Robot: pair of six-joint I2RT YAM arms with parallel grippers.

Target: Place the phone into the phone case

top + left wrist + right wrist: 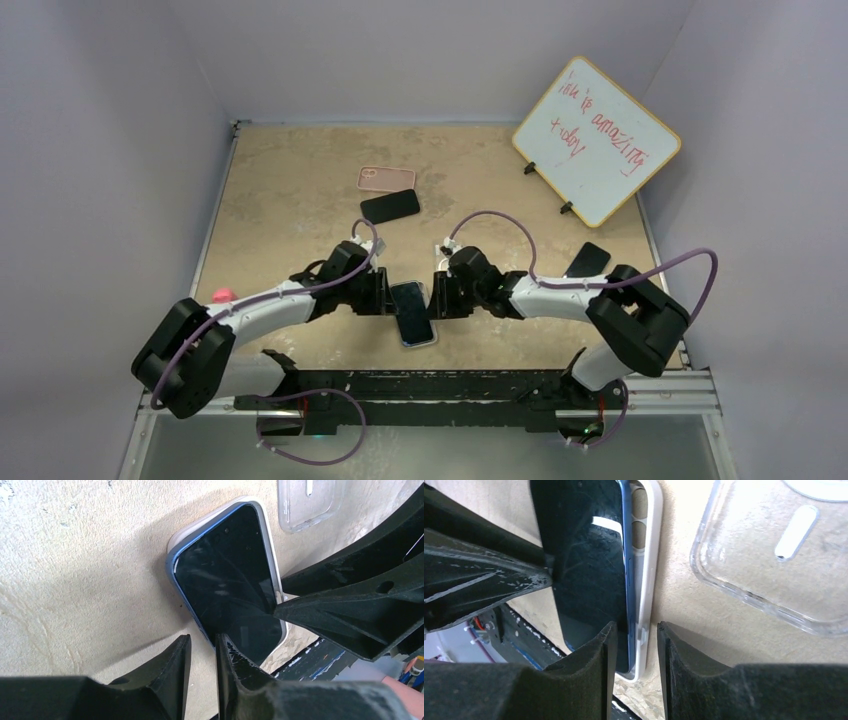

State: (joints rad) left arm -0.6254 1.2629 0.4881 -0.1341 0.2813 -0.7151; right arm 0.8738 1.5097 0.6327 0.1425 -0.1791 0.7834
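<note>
- The phone (413,313) lies screen up in the middle of the table (300,190), close to its near edge, with a gripper on each side
- It rests on the white-rimmed phone case (651,555) but is not seated. In the right wrist view one long blue edge stands above the case's rim, and the camera cutouts show beside it
- The left gripper (202,647), at the phone's left, has its jaws a narrow slit apart with bare table in the gap. It grips nothing, and one finger (240,675) overlaps the phone's end
- The right gripper (636,632), at the phone's right, has its jaws apart, straddling the phone's edge and the case's rim without pinching them
- A clear case (774,555) lies flat just beside the phone case, not touching it
- Farther back lie a black phone (390,206) and a pink case (386,178), and a whiteboard (597,140) stands at the far right
</note>
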